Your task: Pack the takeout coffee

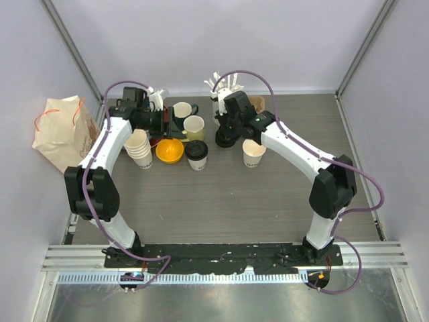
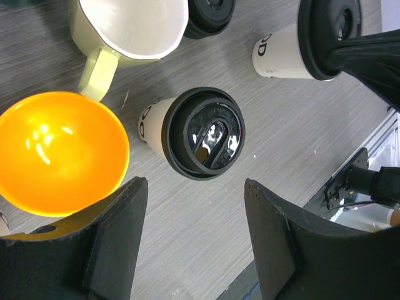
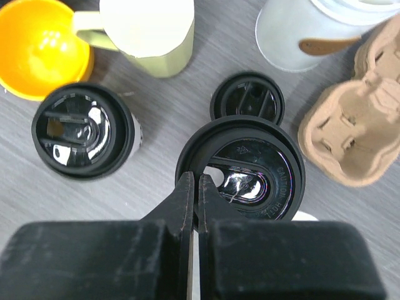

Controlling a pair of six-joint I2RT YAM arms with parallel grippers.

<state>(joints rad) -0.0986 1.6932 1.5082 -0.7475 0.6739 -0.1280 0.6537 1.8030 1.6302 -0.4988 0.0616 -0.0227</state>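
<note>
One takeout coffee cup (image 1: 196, 155), white with a black lid on, stands at the table's middle; it also shows in the left wrist view (image 2: 200, 131) and the right wrist view (image 3: 84, 131). The second white cup (image 1: 253, 153) stands to its right with its mouth open. My right gripper (image 1: 228, 134) (image 3: 192, 178) is shut on the rim of a black lid (image 3: 240, 169) and holds it close above and beside that cup (image 2: 281, 53). My left gripper (image 1: 163, 124) (image 2: 195, 182) is open and empty, just short of the lidded cup.
An orange bowl (image 1: 169, 150), a stack of plain paper cups (image 1: 139, 147) and a pale yellow mug (image 1: 194, 127) crowd the left. A loose black lid (image 3: 248, 100), a cardboard cup carrier (image 3: 356, 125) and a frosted cup (image 3: 306, 31) lie behind. A paper bag (image 1: 64, 131) stands far left.
</note>
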